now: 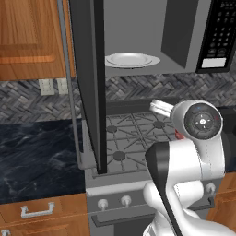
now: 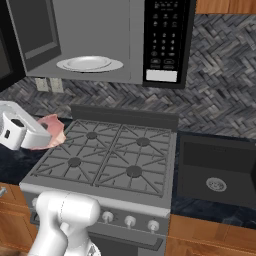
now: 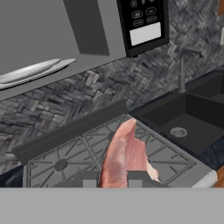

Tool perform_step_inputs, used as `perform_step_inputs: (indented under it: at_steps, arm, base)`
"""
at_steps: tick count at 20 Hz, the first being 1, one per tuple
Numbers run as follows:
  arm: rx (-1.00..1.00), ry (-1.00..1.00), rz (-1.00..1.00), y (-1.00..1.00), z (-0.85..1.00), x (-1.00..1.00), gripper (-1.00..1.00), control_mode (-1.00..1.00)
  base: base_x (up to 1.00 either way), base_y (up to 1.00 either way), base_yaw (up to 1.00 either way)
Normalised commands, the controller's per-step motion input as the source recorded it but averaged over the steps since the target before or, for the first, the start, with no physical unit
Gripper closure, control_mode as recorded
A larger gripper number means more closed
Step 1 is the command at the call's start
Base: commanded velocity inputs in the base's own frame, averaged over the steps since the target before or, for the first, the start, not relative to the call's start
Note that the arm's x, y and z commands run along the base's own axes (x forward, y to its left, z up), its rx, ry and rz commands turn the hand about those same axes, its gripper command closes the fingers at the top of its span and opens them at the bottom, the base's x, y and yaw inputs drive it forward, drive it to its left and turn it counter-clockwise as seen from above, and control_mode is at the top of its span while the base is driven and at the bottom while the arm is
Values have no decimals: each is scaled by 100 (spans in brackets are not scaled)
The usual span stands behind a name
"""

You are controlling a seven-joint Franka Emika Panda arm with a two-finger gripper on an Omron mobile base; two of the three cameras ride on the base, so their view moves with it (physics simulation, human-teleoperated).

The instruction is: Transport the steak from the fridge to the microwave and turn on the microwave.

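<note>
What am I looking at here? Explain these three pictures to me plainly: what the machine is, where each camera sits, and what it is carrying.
This is a rendered kitchen with a white robot arm with dark joints mounted on a base that can drive. Two pictures come from cameras on that base, behind the arm to its left and right, looking forward over a grey gas stove with black grates. The third comes from a camera on the hand, looking along the end effector.

Above the stove hangs a dark grey-black microwave with a black keypad panel. Its door is open, and a round white plate sits inside. Right of the stove is a dark sink.

The end effector is shut on a flat red-pink slab of raw steak, held above the stove, below the microwave opening.
</note>
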Motion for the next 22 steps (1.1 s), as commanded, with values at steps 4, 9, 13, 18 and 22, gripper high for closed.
perform_step_inputs:
  at_steps: [4, 9, 13, 18, 22]
  arm:
    - [2, -5, 15, 0, 19, -9, 100, -100]
    - [3, 2, 17, 0, 31, -3, 100, -100]
    - [-4, 18, 15, -2, 35, 0, 100, -100]
    - [-11, 4, 17, 0, 35, 0, 100, -100]
    - [-14, 0, 11, 0, 41, 0, 100, -100]
  base:
    - [0, 0, 0]
    - [0, 0, 0]
    - [0, 0, 0]
    - [0, 0, 0]
    - [0, 0, 0]
